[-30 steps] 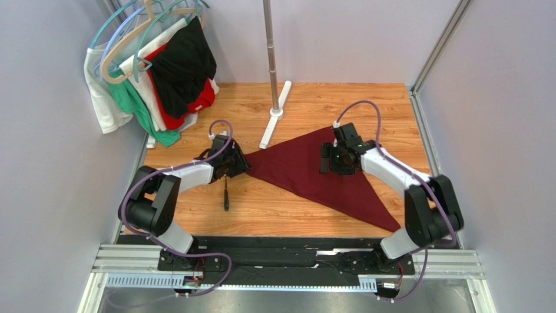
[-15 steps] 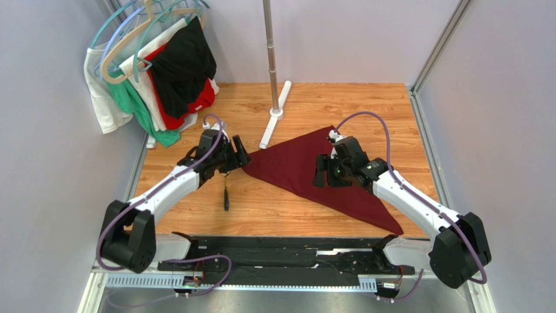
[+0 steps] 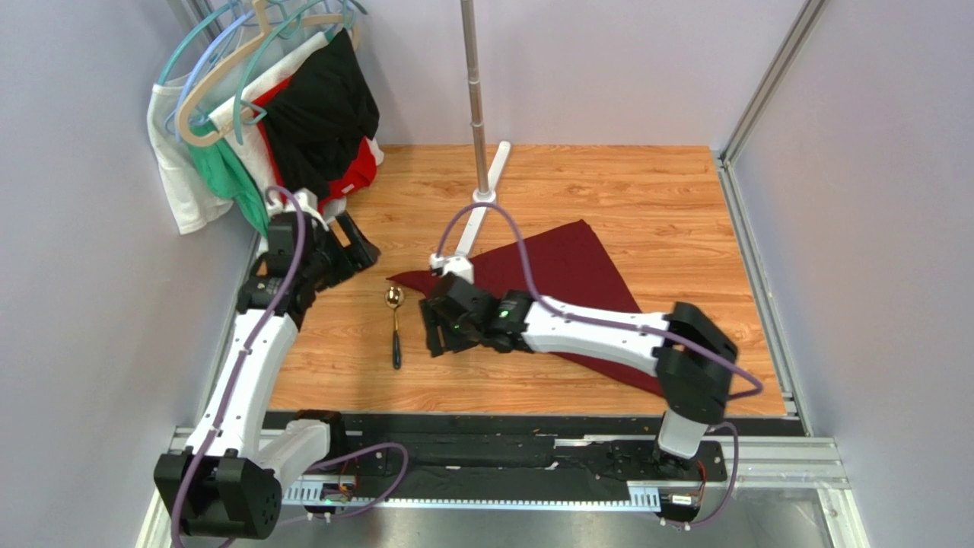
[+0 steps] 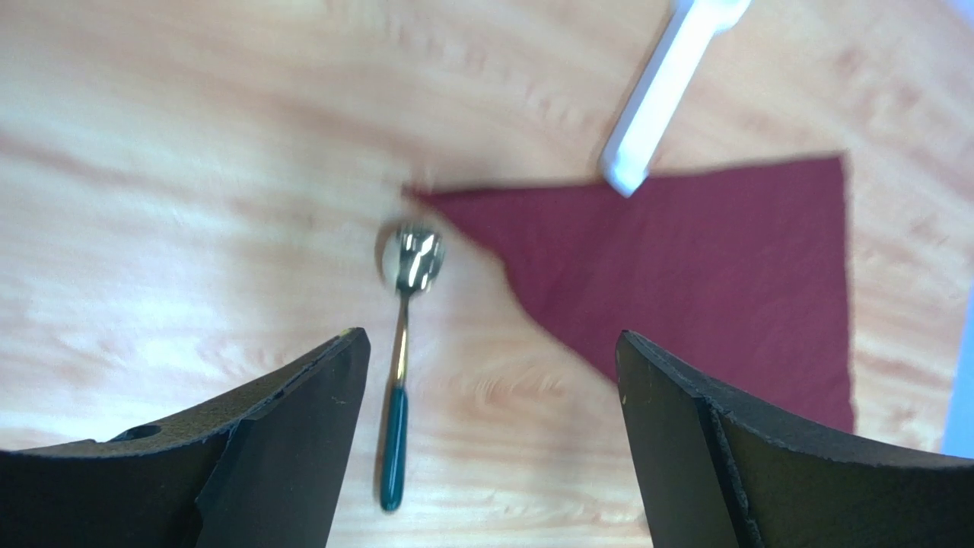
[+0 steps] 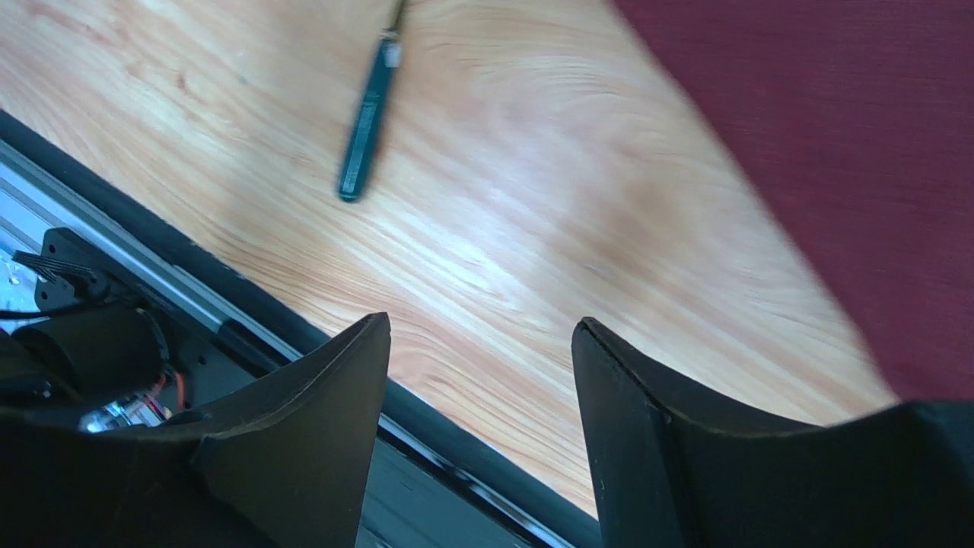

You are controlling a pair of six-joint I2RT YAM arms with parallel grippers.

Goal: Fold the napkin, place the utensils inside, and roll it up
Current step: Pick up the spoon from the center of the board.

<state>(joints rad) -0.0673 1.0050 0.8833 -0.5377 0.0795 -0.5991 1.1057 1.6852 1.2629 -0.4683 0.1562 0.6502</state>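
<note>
Napkin (image 3: 572, 268): folded to a triangle, flat on the bench (image 3: 686, 206), near corner hidden under the right arm. Right gripper (image 5: 478, 343) nearest, jaws apart, nothing between them, just right of the spoon (image 3: 396, 331). Spoon on bare wood just in front of the napkin's tip, not touching it, dark handle toward near edge. Left gripper (image 4: 492, 354) farther back-left, wide open, empty. Garments on hangers (image 3: 286, 126) in far left corner.

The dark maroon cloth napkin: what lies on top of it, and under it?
Nothing visible lies on the dark maroon cloth napkin; the right arm only hangs above it. The gold-bowled spoon lies beside it on the wooden table. Anything beneath the cloth is covered.
</note>
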